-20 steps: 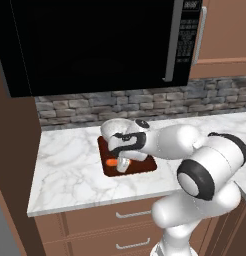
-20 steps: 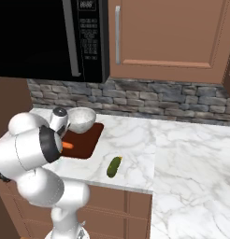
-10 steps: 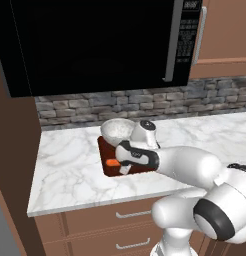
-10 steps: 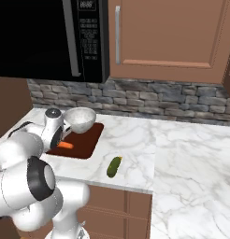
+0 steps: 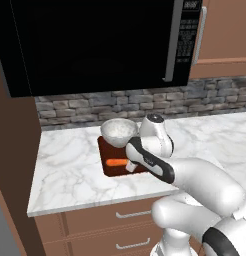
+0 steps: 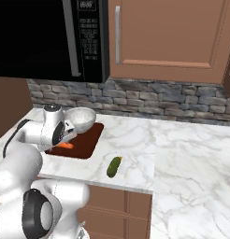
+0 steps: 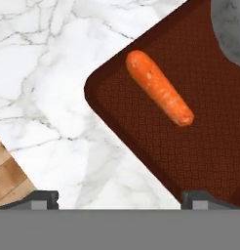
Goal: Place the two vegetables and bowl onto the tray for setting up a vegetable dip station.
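Note:
The dark reddish-brown tray (image 5: 111,170) (image 6: 87,140) (image 7: 200,151) lies on the marble counter. An orange carrot (image 5: 116,162) (image 6: 65,145) (image 7: 160,88) lies loose on its front part. The white-grey speckled bowl (image 5: 118,130) (image 6: 82,118) (image 7: 232,27) stands at the tray's far end. The stubby green cucumber (image 6: 114,166) lies on the counter to the right of the tray, near the front edge. My gripper (image 7: 124,199) hangs open above the tray's front corner, short of the carrot, with nothing between its fingers.
A black microwave (image 5: 95,45) hangs above the counter, with a stone backsplash (image 6: 149,100) behind. The counter's front edge and the wooden cabinet front (image 7: 7,185) lie just beside the tray's corner. Bare marble (image 6: 182,149) stretches to the right.
The arm has swung round, its elbow going low and to the right in the left base view. The carrot lies still on the tray, and the jaws stay wide.

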